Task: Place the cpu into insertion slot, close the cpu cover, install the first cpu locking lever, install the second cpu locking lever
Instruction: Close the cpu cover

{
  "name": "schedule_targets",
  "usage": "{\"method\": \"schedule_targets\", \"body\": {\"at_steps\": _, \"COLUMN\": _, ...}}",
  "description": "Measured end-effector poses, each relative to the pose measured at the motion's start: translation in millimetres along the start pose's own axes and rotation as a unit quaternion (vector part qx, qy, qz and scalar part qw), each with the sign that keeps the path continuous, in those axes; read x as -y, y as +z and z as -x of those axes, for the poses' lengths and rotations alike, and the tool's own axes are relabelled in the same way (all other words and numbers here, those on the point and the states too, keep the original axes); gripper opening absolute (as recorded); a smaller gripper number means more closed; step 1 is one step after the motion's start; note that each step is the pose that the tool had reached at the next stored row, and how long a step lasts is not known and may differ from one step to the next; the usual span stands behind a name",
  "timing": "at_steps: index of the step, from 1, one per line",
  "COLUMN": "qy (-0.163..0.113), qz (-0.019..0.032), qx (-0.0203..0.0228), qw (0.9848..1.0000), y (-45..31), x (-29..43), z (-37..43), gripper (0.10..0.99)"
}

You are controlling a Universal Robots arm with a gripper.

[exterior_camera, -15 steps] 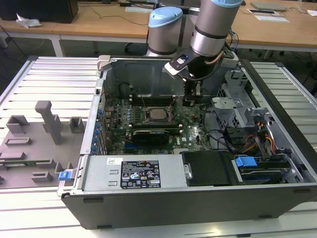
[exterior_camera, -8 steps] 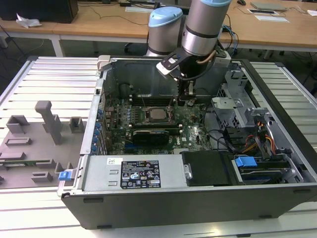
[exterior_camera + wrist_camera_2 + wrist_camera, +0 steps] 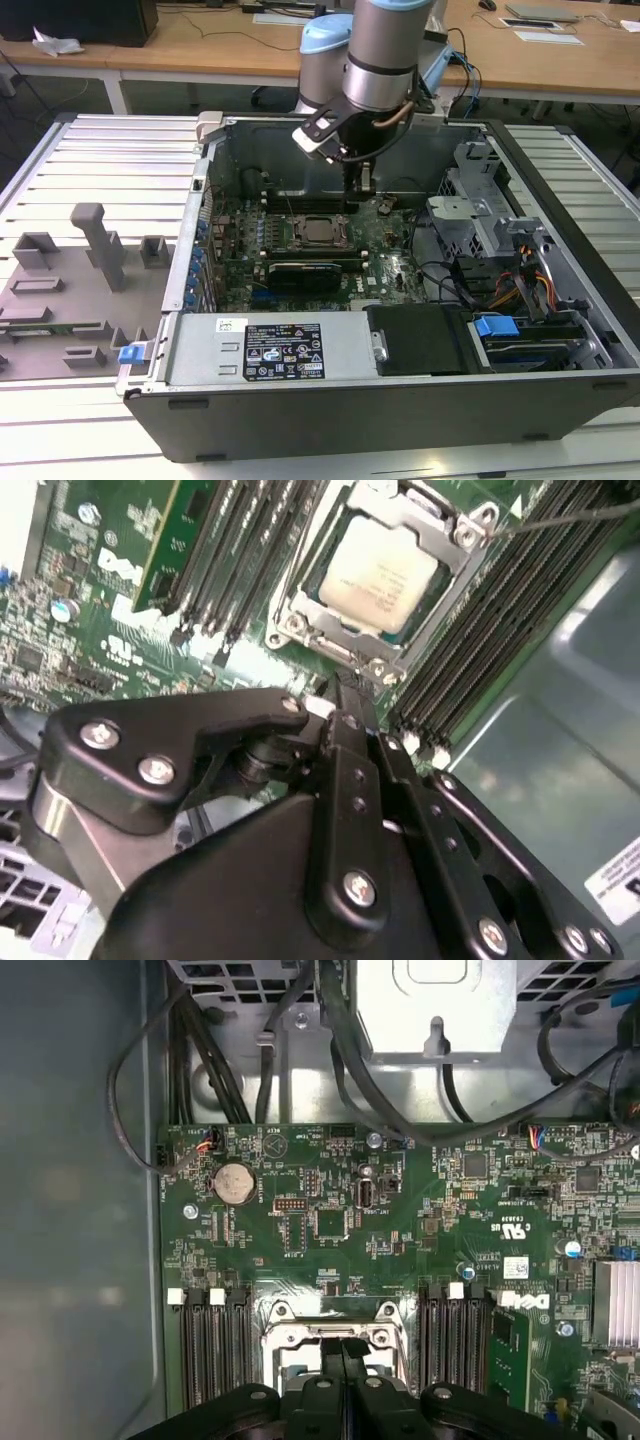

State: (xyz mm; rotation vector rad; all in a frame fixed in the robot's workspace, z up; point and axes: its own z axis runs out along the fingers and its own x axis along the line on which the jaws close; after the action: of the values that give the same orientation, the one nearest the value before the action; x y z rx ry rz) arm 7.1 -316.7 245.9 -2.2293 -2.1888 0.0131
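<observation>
Silvery-grey cpu (image 3: 380, 570) is already sitting in the insertion slot (image 3: 300, 233), upper middle of the frame in the second wrist view, with the cpu cover (image 3: 455, 532) lying flat around it like a picture frame. A thin metal rod (image 3: 565, 518) runs off to the upper right there; I'd guess that's one of the locking levers, but I can't tell whether it's latched.

The gripper (image 3: 335, 695) hangs just above the far right corner of the socket, inside the open case (image 3: 560, 390) on the slatted bench (image 3: 110, 160). Its fingers (image 3: 332, 1360) look pressed together with nothing between them, just a thin seam at the bottom middle of the first wrist view.

Handling-wise, my take: the chip is light and stiff, the metal top is slick, and the contact side is delicate, so take it by the edges only. The cover looks like thin springy sheet metal, so push on the frame, not through the window. Memory slots (image 3: 240, 550) crowd both sides, so there's not much room.
</observation>
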Motion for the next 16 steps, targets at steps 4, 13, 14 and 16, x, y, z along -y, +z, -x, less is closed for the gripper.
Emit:
{"method": "schedule_targets", "body": {"at_steps": 4, "qy": 0.0, "qz": 0.0117, "qx": -0.0002, "qw": 0.9999, "y": 2.1, "x": 14.0, "z": 0.3, "gripper": 0.106}}
{"method": "schedule_targets", "body": {"at_steps": 13, "qy": 0.0, "qz": 0.0152, "qx": -0.0001, "qw": 0.9999, "y": 11.3, "x": 40.9, "z": 1.2, "gripper": 0.106}}
{"method": "schedule_targets", "body": {"at_steps": 14, "qy": 0.0, "qz": 0.0152, "qx": -0.0002, "qw": 0.9999, "y": 12.2, "x": 41.9, "z": 1.3, "gripper": 0.106}}
{"method": "schedule_targets", "body": {"at_steps": 16, "qy": 0.0, "qz": 0.0152, "qx": -0.0001, "qw": 0.9999, "y": 14.7, "x": 43.2, "z": 1.6, "gripper": 0.106}}
